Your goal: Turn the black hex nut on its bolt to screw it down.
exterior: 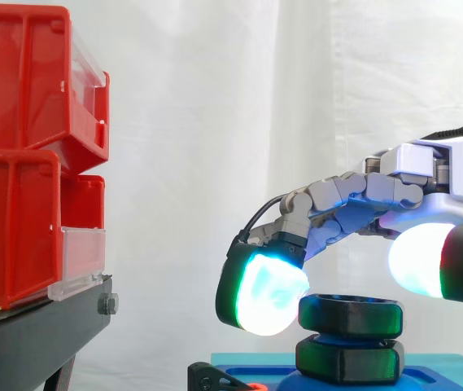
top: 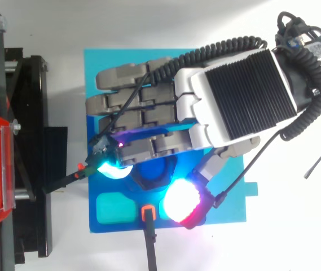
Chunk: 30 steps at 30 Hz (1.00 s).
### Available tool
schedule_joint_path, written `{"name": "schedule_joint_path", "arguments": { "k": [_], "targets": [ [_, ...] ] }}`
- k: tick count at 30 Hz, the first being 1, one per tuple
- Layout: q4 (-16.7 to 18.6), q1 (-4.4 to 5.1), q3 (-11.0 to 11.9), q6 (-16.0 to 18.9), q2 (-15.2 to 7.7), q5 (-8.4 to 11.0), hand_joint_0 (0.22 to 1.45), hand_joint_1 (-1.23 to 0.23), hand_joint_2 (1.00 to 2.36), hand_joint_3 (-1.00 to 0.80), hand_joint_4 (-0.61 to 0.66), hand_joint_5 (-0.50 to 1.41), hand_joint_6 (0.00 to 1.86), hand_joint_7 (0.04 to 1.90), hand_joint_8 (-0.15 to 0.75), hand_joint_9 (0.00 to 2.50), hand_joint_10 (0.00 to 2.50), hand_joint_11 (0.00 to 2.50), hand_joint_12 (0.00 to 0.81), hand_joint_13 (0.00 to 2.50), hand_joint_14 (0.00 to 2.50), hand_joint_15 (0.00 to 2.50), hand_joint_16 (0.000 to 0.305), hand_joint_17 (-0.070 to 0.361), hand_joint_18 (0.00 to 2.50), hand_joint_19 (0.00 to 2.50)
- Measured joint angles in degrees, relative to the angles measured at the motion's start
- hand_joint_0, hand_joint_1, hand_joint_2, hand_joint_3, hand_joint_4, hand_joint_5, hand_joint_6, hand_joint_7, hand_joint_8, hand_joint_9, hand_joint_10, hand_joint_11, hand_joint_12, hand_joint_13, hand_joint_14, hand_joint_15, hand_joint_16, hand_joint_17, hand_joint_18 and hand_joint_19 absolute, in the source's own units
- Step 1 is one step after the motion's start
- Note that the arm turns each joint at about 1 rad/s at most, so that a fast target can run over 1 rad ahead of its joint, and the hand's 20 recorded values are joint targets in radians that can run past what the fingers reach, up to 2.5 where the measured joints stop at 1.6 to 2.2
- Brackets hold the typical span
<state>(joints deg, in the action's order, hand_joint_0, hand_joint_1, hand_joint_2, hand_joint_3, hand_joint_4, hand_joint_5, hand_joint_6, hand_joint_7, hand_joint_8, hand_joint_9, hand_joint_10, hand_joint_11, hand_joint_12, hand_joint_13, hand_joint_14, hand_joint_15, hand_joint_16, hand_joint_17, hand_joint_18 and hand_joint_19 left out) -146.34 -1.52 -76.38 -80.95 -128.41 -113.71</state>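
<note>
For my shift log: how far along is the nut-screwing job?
Done: the hand is positioned at the black hex nut. In hand: turning it, though actual grip is unclear. Left: the nut sits just above a lower black hex piece on the blue base; whether it is fully down cannot be told.

I count two red bins, an upper bin [exterior: 19, 81] and a lower bin [exterior: 11, 232], on one black stand [exterior: 36, 334]. My one robot hand [top: 228, 90] meets two black hex pieces, the black hex nut [exterior: 349, 316] above a second hex piece [exterior: 349, 360], on one blue plate [top: 101, 56].
</note>
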Motion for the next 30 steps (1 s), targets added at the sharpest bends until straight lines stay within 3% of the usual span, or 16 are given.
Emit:
{"name": "schedule_joint_path", "arguments": {
  "k": [22,30],
  "targets": [
    [1.85,-3.47,0.0,0.19,0.0,-4.53,0.49,-0.32,1.0,-0.5,0.25,-0.16,0.5,1.07,0.304,0.55,0.01,0.37,0.357,0.5,0.01,0.15,0.045,0.102,0.35,0.15],
    [4.11,-3.28,0.6,2.41,0.0,-5.17,0.49,-0.32,1.0,-0.5,0.25,-0.16,0.5,1.04,0.304,0.55,0.01,0.37,0.355,0.49,0.0,0.15,0.045,0.102,0.34,0.15]
  ]
}}
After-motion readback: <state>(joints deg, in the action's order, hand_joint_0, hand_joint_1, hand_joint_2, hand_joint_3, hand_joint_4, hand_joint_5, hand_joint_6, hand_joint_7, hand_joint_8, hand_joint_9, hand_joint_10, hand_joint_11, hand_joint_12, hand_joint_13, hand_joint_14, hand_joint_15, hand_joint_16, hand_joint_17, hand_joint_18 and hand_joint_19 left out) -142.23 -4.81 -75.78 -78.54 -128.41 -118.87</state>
